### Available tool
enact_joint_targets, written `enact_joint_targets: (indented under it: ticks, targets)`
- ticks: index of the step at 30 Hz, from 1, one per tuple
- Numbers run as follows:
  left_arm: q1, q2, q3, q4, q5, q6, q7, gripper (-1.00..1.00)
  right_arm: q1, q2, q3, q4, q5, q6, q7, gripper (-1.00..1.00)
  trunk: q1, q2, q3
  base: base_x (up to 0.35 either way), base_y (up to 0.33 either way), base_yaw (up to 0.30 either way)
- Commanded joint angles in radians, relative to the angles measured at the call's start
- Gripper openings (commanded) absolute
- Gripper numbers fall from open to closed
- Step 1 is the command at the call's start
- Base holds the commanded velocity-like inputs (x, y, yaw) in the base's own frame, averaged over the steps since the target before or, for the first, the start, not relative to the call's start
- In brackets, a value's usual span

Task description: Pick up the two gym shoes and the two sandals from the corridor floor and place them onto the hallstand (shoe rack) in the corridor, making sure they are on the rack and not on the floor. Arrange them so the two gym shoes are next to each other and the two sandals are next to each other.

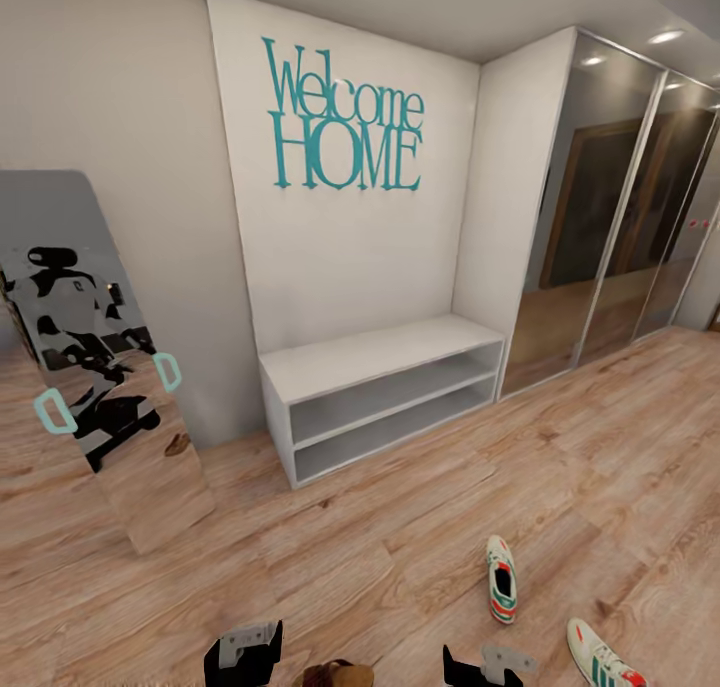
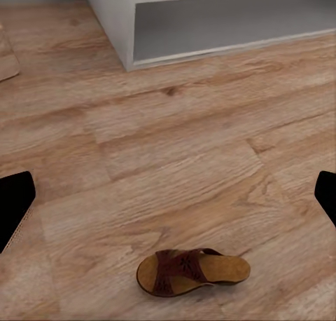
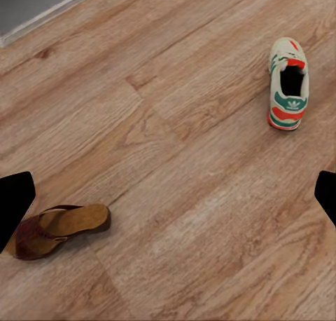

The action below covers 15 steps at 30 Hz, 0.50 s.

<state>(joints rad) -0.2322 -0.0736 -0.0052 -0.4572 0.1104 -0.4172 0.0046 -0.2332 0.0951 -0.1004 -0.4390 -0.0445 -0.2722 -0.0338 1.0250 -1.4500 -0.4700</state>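
No shoe has yet been lifted; an approach is judged the step in hand. A maroon-brown cork-soled sandal (image 2: 192, 272) lies on the wood-plank floor (image 1: 400, 557) below the left gripper (image 1: 243, 655), cream green-striped sneakers (image 1: 501, 577) rightward. Both jaws appear wide apart, empty. The pale-grey shoe rack (image 1: 380, 352) stands ahead, its shelves bare; lowering onto the sandal seems next.
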Motion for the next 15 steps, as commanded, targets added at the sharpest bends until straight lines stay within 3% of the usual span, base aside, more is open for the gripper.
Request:
enact_joint_targets:
  ticks: [1,15]
  targets:
    - [0.0,0.0,0.0,0.0,0.0,0.0,0.0,1.0,0.0,0.0,0.0,0.0,0.0,0.0,0.0,1.0,0.0,0.0,0.0,0.0,0.0,0.294]
    - [0.0,0.0,0.001,0.0,0.0,0.0,0.0,1.0,0.0,0.0,0.0,0.0,0.0,0.0,0.0,1.0,0.0,0.0,0.0,0.0,0.0,0.294]
